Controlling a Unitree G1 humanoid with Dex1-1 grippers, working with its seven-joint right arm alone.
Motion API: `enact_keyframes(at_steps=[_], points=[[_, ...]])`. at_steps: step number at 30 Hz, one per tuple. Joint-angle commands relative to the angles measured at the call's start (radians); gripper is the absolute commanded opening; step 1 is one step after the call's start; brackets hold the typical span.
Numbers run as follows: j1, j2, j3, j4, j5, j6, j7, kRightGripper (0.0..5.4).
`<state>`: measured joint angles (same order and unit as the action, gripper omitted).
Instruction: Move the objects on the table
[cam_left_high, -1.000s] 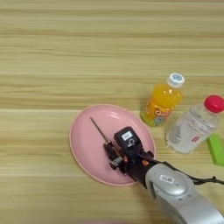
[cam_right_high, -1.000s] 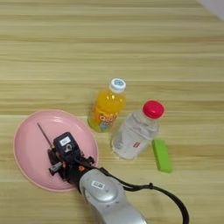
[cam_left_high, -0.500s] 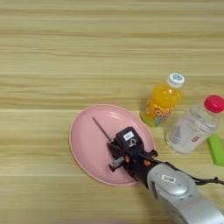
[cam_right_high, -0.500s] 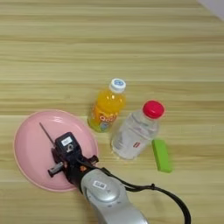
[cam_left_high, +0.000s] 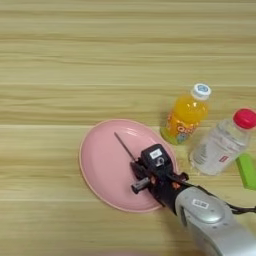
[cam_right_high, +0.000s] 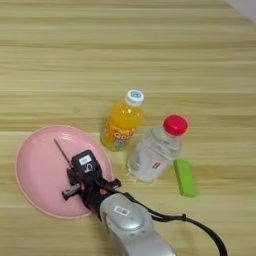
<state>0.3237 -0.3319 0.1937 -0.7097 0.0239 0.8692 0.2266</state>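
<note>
Light-wood table (cam_left_high: 75, 60) fills view, horiz. grain stripes; pale corner top right.

The right gripper (cam_left_high: 142, 175) covered the screwdriver's (cam_left_high: 123, 146) handle over the pink plate (cam_left_high: 100, 165); its fingers' spread was unreadable.

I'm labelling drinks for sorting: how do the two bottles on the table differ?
The orange juice bottle has a white cap; the clear bottle has a red cap. The juice bottle is filled with orange liquid; the clear bottle looks colourless inside. The clear bottle lies nearer the green block. Both sit right of the pink plate.
</note>
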Motion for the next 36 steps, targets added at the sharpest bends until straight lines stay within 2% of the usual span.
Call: enact_keyframes(at_steps=[1,20,36], points=[[-0.022,-0.001,-0.028,-0.063,0.005,-0.020,-0.003,0.85],[0.046,-0.033,-0.140,-0.216,0.020,0.015,0.031,0.85],[0.184,-0.050,-0.335,-0.305,0.037,-0.014,0.103,0.85]])
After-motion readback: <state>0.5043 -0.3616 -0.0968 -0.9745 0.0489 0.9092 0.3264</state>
